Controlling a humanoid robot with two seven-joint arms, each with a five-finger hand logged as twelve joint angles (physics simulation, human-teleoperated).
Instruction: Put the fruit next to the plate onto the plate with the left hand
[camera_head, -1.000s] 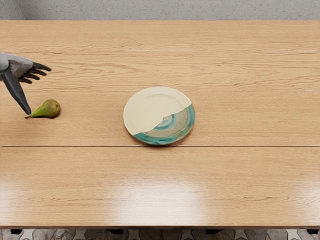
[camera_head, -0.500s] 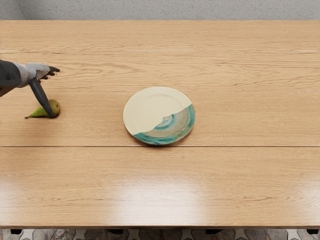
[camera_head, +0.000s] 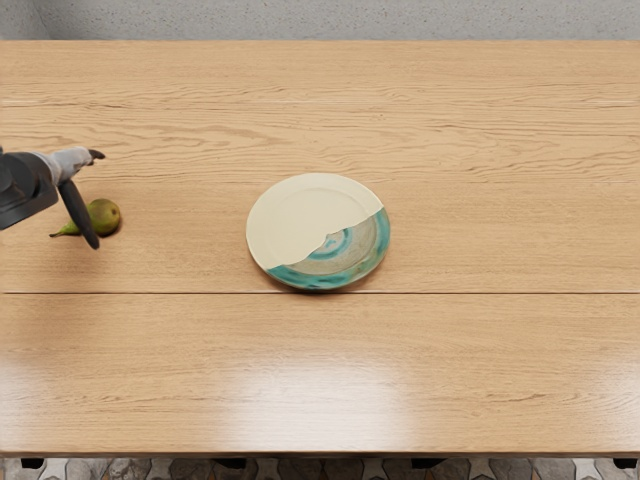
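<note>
A small green pear (camera_head: 106, 216) lies on the wooden table (camera_head: 320, 380) at the far left, its stem pointing left. My left hand (camera_head: 88, 195) comes in from the left edge and hovers right over the pear. Its dark thumb (camera_head: 78, 212) slants down across the pear's left half and hides part of it, while the other fingers (camera_head: 93, 155) point right, behind the fruit. The hand is open and holds nothing. A round cream plate (camera_head: 300, 215) with a teal pattern on its lower right sits near the table's middle, well to the right of the pear.
Bare wood lies between the pear and the plate. The table's far edge meets a grey wall at the top, and its near edge runs along the bottom of the view.
My left hand has come down and toward the front over the pear, the thumb sweeping from the stem's left to across the fruit. The pear and the plate have stayed put.
</note>
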